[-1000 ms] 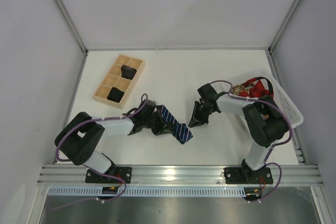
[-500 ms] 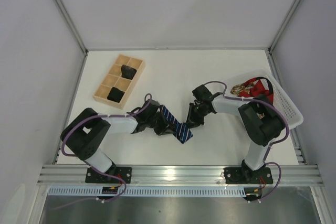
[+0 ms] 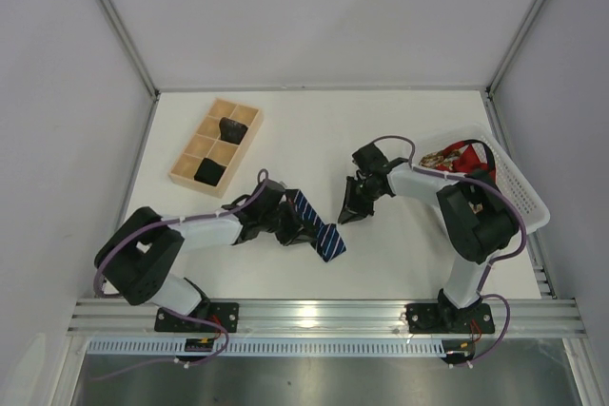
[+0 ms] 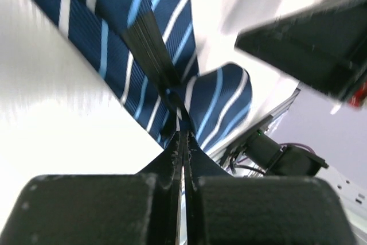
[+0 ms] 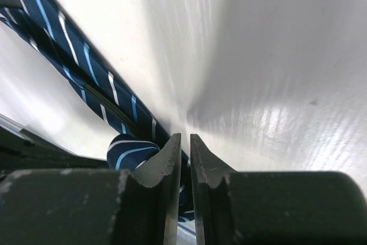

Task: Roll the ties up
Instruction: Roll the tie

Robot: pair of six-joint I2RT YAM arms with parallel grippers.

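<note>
Left wrist view: noted left gripper clamped shut on navy pale-striped fabric necktie stretching ahead of its tips; right wrist view: found right gripper barely ajar, necktie's fold just past its tips.

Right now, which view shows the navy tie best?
Top external: it alone shows most of the tie at once, lying slantwise on the table. The left wrist view gives only a close-up of its stripes; the right wrist view shows a strip and a curled end.
</note>
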